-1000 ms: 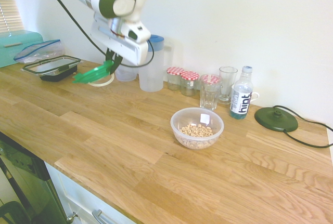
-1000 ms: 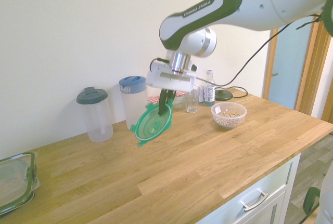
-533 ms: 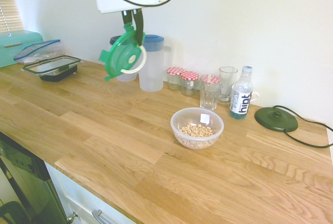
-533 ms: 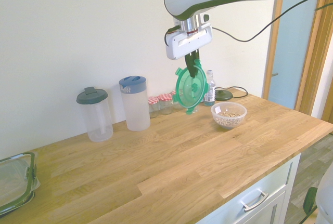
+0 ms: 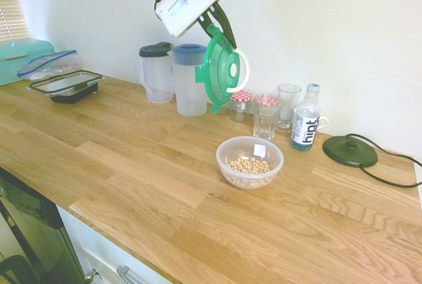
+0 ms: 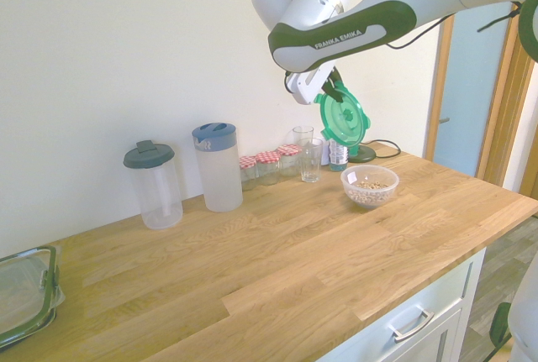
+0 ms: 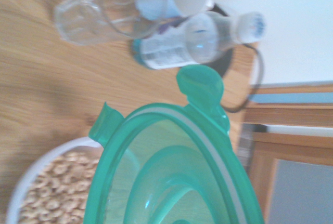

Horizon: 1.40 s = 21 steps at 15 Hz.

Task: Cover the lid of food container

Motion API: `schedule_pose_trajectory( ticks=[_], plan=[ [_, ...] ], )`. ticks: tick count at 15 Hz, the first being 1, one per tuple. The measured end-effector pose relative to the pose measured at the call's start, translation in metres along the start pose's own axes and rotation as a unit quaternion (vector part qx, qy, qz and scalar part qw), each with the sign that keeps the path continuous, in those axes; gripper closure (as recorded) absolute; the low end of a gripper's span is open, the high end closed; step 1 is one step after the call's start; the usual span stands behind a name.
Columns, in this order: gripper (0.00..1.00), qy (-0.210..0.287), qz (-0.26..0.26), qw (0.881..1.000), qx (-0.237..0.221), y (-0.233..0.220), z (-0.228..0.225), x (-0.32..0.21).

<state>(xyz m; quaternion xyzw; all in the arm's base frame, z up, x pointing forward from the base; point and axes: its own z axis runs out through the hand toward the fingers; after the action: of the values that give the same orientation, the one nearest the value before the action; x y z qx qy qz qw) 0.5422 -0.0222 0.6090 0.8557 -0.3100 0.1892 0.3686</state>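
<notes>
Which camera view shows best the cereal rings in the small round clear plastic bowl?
The wrist view: the cereal rings appear large, individually distinguishable. Both exterior views show the whole bowl, its contents only a small beige heap.

Long oak worktop (image 5: 132,165) against a plain white wall (image 5: 330,27), in bright daylight. White drawer fronts (image 6: 412,320) under worktop edge. Window blind (image 5: 10,7) and wooden door frame (image 6: 437,68) at worktop's opposite ends.

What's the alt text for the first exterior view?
The pincer holds the green lid on edge, in the air above the wooden counter. The bowl of cereal sits uncovered below, in front of jars, glasses and a bottle.
</notes>
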Motion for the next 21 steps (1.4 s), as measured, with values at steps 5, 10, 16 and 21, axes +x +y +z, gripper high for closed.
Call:
schedule_pose_trajectory(
  ticks=[5, 10, 16, 21],
  plan=[
    [1.00, 0.085, 0.003, 0.985, -0.151, 0.013, 0.049, -0.014],
    [1.00, 0.106, 0.006, 0.977, -0.184, 0.006, 0.101, -0.056],
    [1.00, 0.160, 0.000, 0.968, -0.191, -0.016, 0.128, -0.095],
    [1.00, 0.210, -0.019, 0.948, -0.239, -0.051, 0.125, -0.132]
  ],
)
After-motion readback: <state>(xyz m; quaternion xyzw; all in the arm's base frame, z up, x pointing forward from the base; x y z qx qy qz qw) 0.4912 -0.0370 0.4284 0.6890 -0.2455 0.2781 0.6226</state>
